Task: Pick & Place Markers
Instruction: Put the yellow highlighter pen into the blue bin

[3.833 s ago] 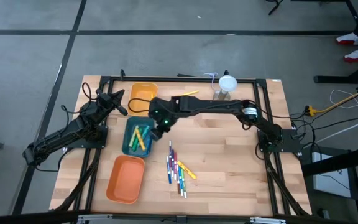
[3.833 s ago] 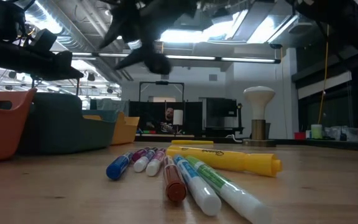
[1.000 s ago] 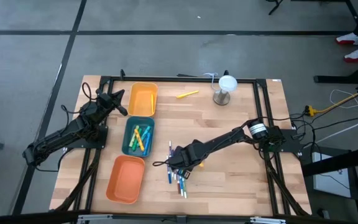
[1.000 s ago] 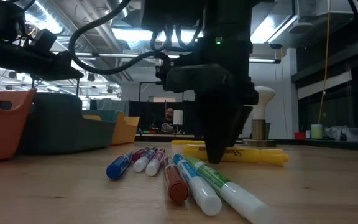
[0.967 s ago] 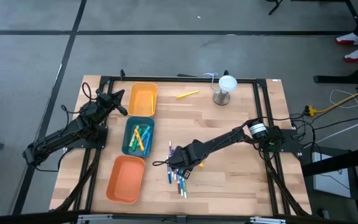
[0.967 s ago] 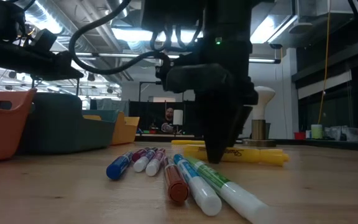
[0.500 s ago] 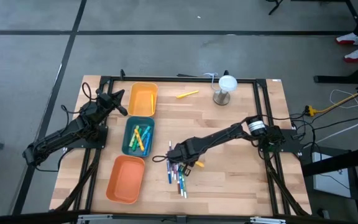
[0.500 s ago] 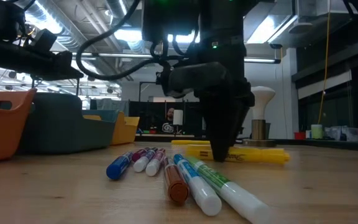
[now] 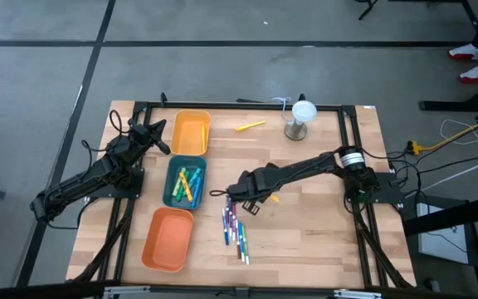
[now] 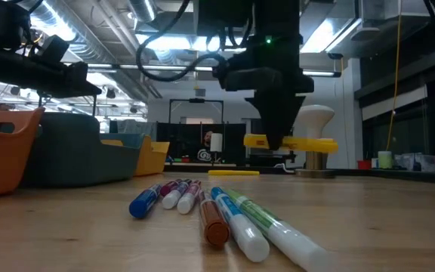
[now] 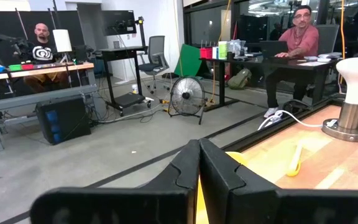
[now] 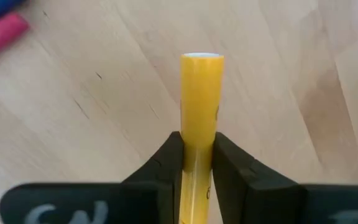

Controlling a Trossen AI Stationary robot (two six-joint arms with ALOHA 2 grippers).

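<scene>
The left gripper (image 9: 158, 126) waits at the table's left edge, beside the yellow tray (image 9: 190, 133), and its fingers (image 11: 219, 171) are pressed together on nothing. Below the yellow tray stands the teal tray (image 9: 185, 183), which holds several markers, and below that the orange tray (image 9: 168, 239). In the low view the orange and teal trays stand at the left, well apart from the gripper at work.

Near the middle, a loose row of markers (image 9: 235, 228) lies on the table (image 9: 305, 241), just below the right gripper (image 9: 247, 199). This gripper is closed on a yellow marker (image 12: 201, 99), which sticks out forward between the two fingers (image 12: 169, 162). In the low view the marker hangs level in the air above the wood, clear of the row under it. Another yellow marker (image 9: 251, 126) lies alone near the far edge, next to a white lamp (image 9: 303, 116).

Half a second ago the yellow marker was lying on the table under the gripper; now it is lifted, and the right gripper has moved a little toward the far side.

In the room behind, two persons sit at desks.
</scene>
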